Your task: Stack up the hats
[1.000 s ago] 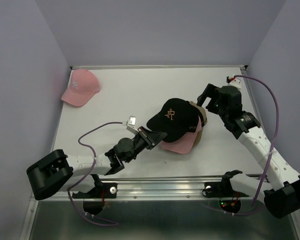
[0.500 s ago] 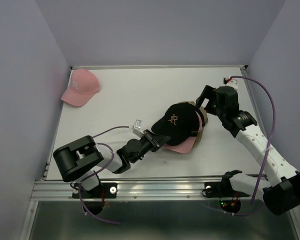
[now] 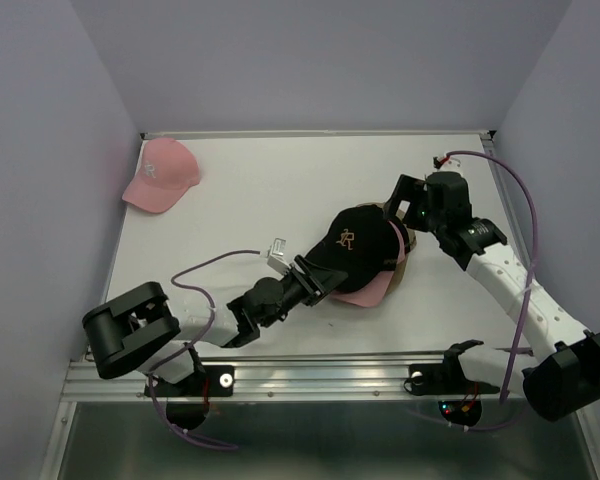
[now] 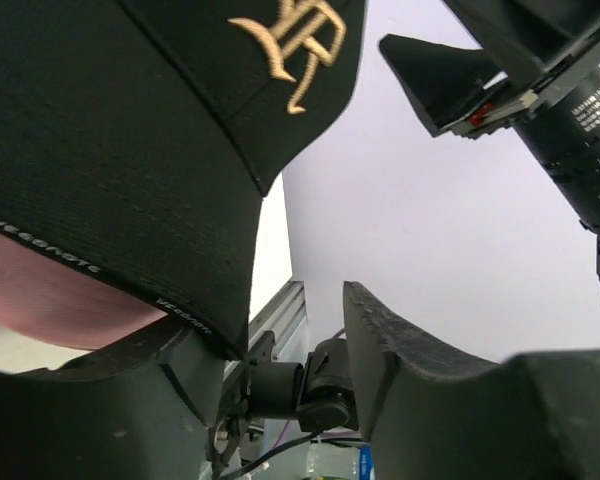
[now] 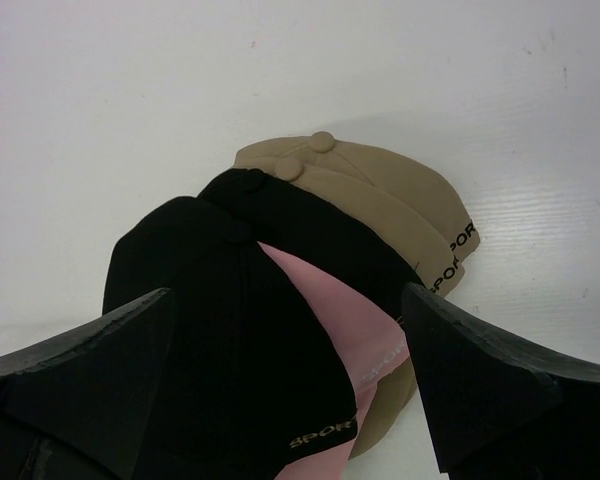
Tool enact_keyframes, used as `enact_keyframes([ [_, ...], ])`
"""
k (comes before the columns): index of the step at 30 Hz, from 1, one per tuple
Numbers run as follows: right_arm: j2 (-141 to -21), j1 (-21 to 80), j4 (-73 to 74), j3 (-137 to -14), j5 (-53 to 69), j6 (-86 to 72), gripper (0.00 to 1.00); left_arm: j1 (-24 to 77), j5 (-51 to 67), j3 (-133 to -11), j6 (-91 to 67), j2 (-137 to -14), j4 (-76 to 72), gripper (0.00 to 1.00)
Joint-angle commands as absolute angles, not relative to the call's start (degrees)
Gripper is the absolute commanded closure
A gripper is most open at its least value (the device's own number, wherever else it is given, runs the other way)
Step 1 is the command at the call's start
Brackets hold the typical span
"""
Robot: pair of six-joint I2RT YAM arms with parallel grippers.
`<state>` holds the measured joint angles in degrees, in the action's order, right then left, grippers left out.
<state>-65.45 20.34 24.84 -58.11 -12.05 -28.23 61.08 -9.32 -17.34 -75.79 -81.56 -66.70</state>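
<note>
Five caps are piled in the stack [image 3: 372, 272], with a black cap [image 3: 352, 238] on top. One pink cap [image 3: 160, 175] lies well apart to the stack's far left, not yet added. The left gripper [image 3: 318, 277] is spread wide at the black cap's brim, clamping nothing. The right gripper [image 3: 400, 203] gapes empty over the stack's back.

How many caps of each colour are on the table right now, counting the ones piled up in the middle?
Tan fabric baseball caps: 2, both in the pile
Black fabric baseball caps: 2, both in the pile
Pink fabric baseball caps: 2, one alone at the far left corner, one in the pile
Total: 6
</note>
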Motion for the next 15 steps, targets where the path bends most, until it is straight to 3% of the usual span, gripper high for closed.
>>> enact_keyframes([
  [1,-65.1,20.5,22.1,-58.3,-7.6,-25.8,0.0,62.8,-11.9,-21.4,-70.0,-75.4,-55.0,0.39],
  [7,-63.6,20.5,19.3,-57.4,-0.4,-23.6,0.0,63.1,-13.8,-21.5,-69.3,-71.5,-47.1,0.34],
  [15,-62.5,20.5,18.7,-57.7,5.2,-22.2,0.0,63.1,-8.4,-27.4,-65.0,-78.5,-43.5,0.3],
])
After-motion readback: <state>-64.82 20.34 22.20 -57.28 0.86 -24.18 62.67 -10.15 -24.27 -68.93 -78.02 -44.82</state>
